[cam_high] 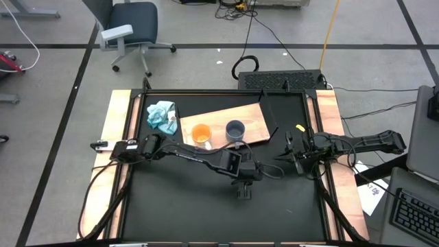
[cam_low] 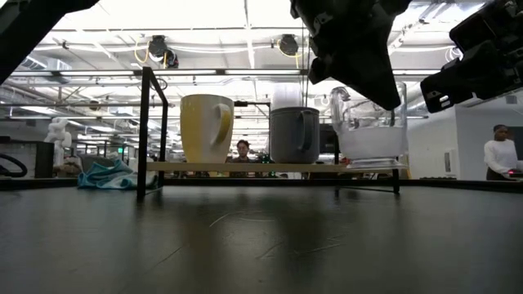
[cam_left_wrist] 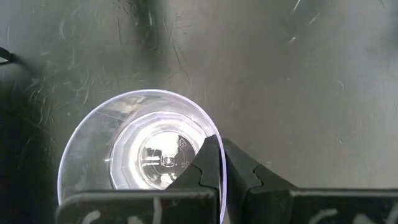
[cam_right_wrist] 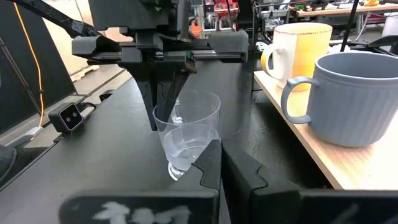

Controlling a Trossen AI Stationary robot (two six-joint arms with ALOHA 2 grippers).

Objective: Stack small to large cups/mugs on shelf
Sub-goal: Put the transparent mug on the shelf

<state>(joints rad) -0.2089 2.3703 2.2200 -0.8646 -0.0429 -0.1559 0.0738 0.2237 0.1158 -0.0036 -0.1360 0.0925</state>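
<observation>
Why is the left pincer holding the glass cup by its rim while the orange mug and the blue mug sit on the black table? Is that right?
Not quite. In the right wrist view, the orange mug and blue mug stand on the wooden shelf, not the table. The left pincer does hold the glass cup by its rim.

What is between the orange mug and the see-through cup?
The grey-blue mug stands between the orange mug and the clear glass cup in the low view. The left tool pinches that cup's rim.
</observation>
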